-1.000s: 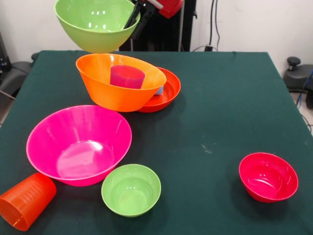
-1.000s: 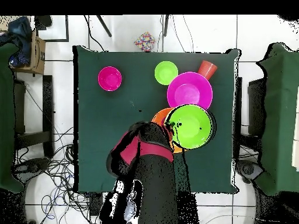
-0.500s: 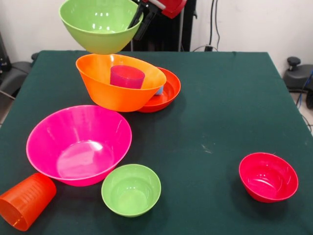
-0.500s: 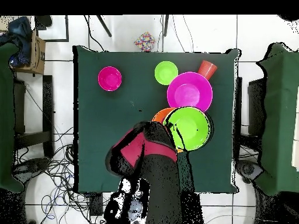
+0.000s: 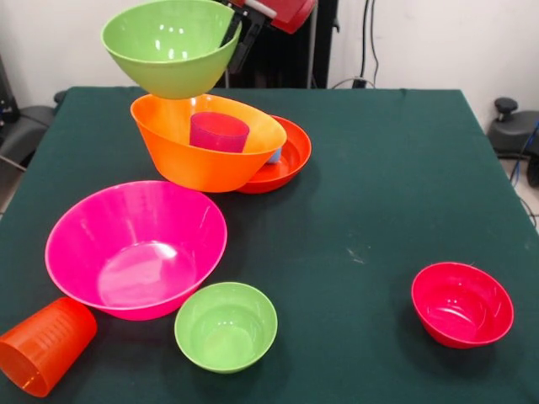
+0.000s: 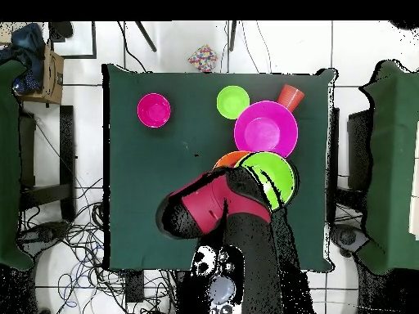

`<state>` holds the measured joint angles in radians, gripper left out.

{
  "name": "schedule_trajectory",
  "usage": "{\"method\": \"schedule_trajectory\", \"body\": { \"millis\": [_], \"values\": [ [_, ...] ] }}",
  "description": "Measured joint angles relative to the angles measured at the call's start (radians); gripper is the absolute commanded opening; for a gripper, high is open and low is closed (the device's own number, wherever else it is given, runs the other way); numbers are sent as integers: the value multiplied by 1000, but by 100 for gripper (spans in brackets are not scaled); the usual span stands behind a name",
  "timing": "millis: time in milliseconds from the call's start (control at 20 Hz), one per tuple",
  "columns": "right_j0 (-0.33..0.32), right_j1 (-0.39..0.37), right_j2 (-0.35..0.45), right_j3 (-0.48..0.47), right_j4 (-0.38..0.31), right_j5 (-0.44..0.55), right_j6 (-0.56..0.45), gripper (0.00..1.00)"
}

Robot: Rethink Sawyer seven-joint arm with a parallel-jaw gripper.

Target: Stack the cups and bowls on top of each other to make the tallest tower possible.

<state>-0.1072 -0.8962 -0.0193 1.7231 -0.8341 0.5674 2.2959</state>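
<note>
Fingers (image 5: 233, 34) pinch the glossy round green bowl (image 5: 168, 46) over the tilted orange bowl (image 5: 202, 143)

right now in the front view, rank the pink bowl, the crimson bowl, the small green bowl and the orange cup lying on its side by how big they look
1. pink bowl, clearly the largest
2. small green bowl and crimson bowl, too alike to rank
3. orange cup, smallest, though cut off by the picture's edge and nearest the camera

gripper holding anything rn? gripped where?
Yes: the gripper holds the medium lime green bowl by its rim, on the side nearest the arm, above the large orange bowl.
</note>
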Motion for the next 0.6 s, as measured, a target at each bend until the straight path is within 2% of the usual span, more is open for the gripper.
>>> {"method": "schedule_trajectory", "body": {
  "millis": [600],
  "values": [
    [-29,-13,44,0,67,0,0,0]
  ]
}}
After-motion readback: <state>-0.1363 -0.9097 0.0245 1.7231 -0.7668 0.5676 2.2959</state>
